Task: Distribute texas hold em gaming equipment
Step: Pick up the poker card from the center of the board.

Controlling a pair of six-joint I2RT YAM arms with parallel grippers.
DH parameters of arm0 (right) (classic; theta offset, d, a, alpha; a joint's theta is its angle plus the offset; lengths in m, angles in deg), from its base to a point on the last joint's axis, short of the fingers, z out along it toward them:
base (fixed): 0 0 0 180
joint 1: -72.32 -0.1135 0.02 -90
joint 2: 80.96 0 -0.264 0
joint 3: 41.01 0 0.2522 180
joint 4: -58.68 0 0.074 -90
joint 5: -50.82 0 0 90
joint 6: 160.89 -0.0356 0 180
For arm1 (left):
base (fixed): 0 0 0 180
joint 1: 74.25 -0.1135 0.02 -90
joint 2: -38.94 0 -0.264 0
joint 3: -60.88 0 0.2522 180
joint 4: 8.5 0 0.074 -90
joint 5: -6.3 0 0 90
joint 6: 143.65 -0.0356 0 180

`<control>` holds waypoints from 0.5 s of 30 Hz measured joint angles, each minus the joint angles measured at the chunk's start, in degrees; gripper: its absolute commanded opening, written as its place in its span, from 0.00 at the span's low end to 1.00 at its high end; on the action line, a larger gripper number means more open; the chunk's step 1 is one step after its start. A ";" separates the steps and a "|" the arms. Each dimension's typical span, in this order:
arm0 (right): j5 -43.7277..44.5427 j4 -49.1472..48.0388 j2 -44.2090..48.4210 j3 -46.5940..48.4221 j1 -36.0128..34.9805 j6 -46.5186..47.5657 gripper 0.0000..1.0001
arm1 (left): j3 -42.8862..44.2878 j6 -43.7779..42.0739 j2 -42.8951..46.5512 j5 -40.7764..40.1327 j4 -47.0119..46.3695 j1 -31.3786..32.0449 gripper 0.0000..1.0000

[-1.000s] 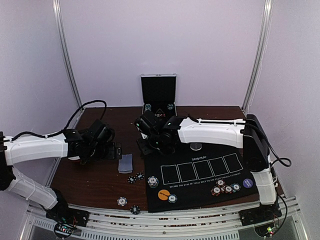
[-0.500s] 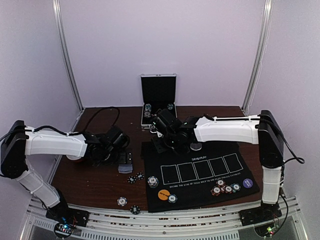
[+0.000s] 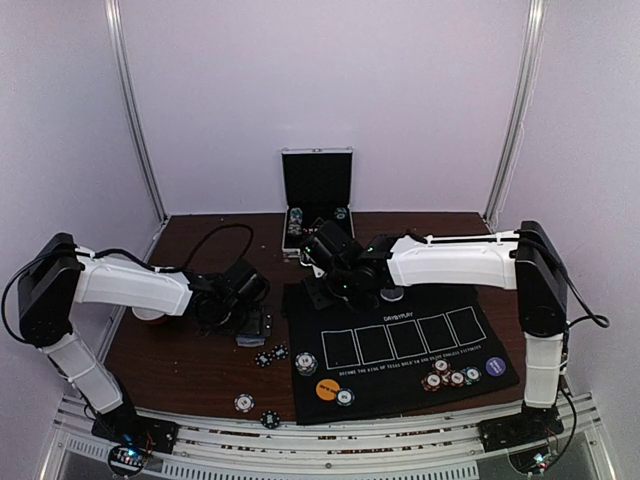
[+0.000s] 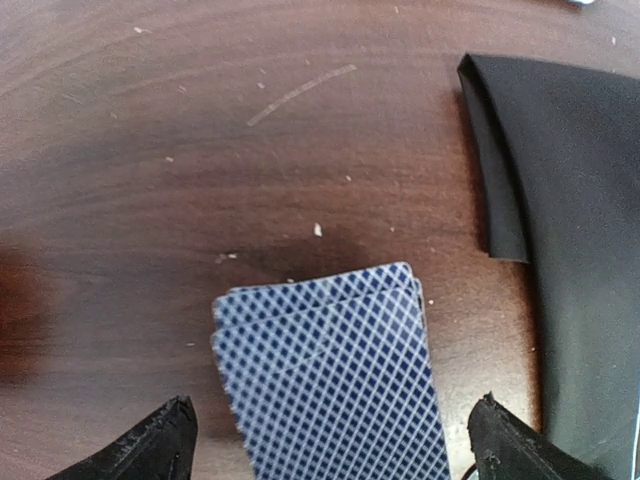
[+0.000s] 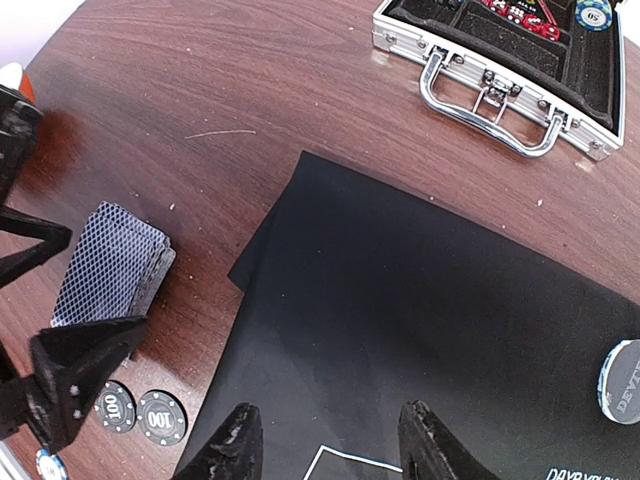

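On the brown worktop [image 4: 200,150], just left of the black mat [image 4: 580,200]: one small stack of blue-backed playing cards [image 4: 330,390], slightly fanned. Judged light, thin, flexible and slick, so likely to slide or splay. Best gripped across the long edges, whole stack together. Left hand [image 4: 335,450]: spread wide, a finger on either side of the stack, clear of it. Right hand [image 5: 330,450]: apart, empty, over the mat. Stack's near end cut off; card count and faces not discernible.

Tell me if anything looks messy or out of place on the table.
The left edge of the black mat is curled over on itself beside the card stack, whose cards sit slightly fanned. Four chips lie off the mat on the tabletop.
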State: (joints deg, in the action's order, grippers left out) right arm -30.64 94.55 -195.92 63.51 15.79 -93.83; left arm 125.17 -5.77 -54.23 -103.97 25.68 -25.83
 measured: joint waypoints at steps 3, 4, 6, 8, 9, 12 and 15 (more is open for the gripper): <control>0.00 0.00 0.00 0.00 0.00 0.00 0.49 | 0.42 -0.02 -1.86 1.01 -0.72 0.00 0.98; 0.00 0.00 0.00 0.00 0.00 0.00 0.49 | 0.50 0.00 -2.47 1.14 -0.92 0.00 0.98; 0.00 0.00 0.00 -0.02 0.00 0.00 0.50 | 0.59 0.02 -3.30 1.09 -0.92 0.00 0.98; 0.00 0.00 0.00 -0.02 0.00 0.02 0.50 | 0.59 0.07 -3.93 0.92 -0.79 0.00 0.98; 0.00 0.00 0.00 -0.04 0.00 0.02 0.50 | 0.59 0.07 -4.13 0.92 -0.72 0.00 0.98; -0.02 0.02 0.00 -0.07 0.02 0.04 0.49 | 0.59 0.04 -4.74 0.98 -0.61 0.00 0.96; -0.02 0.00 0.00 -0.07 0.07 0.04 0.50 | 0.59 0.02 -5.09 1.20 -0.52 0.00 0.87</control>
State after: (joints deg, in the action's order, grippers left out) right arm -30.66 94.55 -195.92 63.45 15.85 -93.79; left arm 125.76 -5.75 -59.32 -102.77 25.16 -25.83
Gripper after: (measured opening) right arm 0.495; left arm 0.951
